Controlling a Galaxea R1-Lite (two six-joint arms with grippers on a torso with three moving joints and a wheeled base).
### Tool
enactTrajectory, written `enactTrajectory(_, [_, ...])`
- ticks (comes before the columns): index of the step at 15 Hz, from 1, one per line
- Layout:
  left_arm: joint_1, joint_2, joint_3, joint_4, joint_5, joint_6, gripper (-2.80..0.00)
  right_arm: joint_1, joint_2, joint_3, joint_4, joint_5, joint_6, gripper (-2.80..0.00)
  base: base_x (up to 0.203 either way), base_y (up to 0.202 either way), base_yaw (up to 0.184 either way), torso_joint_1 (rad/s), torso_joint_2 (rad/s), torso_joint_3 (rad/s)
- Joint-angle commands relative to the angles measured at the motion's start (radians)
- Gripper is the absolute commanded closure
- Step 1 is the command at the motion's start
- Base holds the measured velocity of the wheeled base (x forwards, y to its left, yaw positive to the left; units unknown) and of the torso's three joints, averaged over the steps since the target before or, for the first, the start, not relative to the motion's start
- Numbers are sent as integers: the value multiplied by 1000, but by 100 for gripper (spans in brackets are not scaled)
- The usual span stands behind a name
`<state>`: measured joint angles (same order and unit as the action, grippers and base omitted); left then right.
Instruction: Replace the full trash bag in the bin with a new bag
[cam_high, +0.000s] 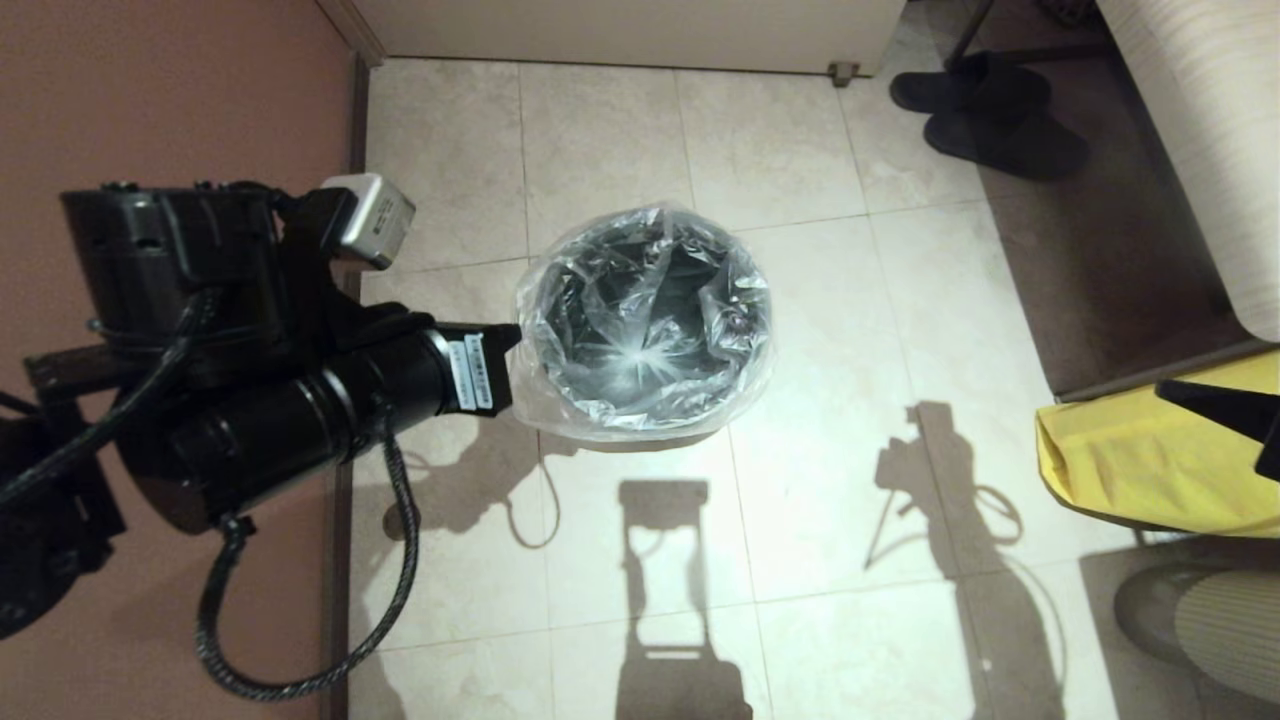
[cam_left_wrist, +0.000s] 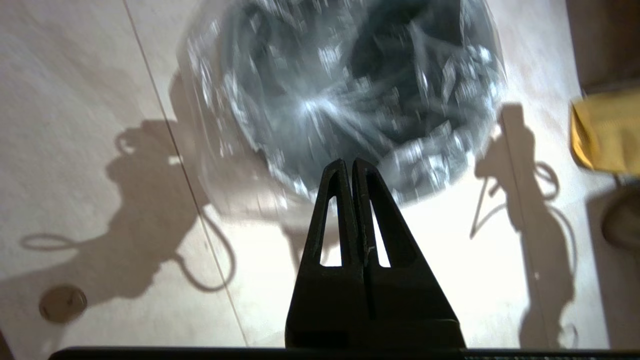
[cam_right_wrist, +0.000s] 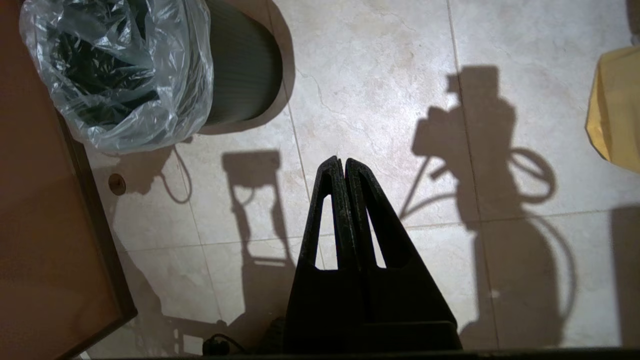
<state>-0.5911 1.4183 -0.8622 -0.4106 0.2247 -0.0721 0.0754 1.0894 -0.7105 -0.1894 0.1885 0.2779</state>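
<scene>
Bin (cam_high: 748, 380) wears the new bag (cam_high: 640, 310); left claw (cam_left_wrist: 348, 163) and right claw (cam_right_wrist: 339, 161) both closed, empty.

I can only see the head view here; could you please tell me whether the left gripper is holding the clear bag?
Observer: No. In the left wrist view the left gripper is shut on nothing, above the floor beside the bin.
Operator: Thank you. And is the right gripper holding anything?
Observer: No, the right gripper is shut and empty, over bare tiles.
Operator: Does the bag cover the rim?
Observer: Yes, the right wrist view shows the bag draped down over the rim.
</scene>
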Motion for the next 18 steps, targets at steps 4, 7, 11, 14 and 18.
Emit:
enactTrajectory(4, [124,-227,137,-1,-40,16,0,-112,-273,115,76,4,6,0,0,0,0,0,0,0])
enactTrajectory(7, [130,-307,229,3,-50,55,0,-145,-371,158,98,3,5,0,0,0,0,0,0,0])
enactTrajectory(11, [298,-384,294,1,-47,119,0,-199,-463,172,136,21,6,0,0,0,0,0,0,0])
enactTrajectory(14, [398,-550,309,13,-33,150,0,-221,-585,160,218,27,-23,0,0,0,0,0,0,0])
enactTrajectory(18, [482,-766,385,74,-33,159,0,-248,-768,158,365,78,-64,0,0,0,0,0,0,0])
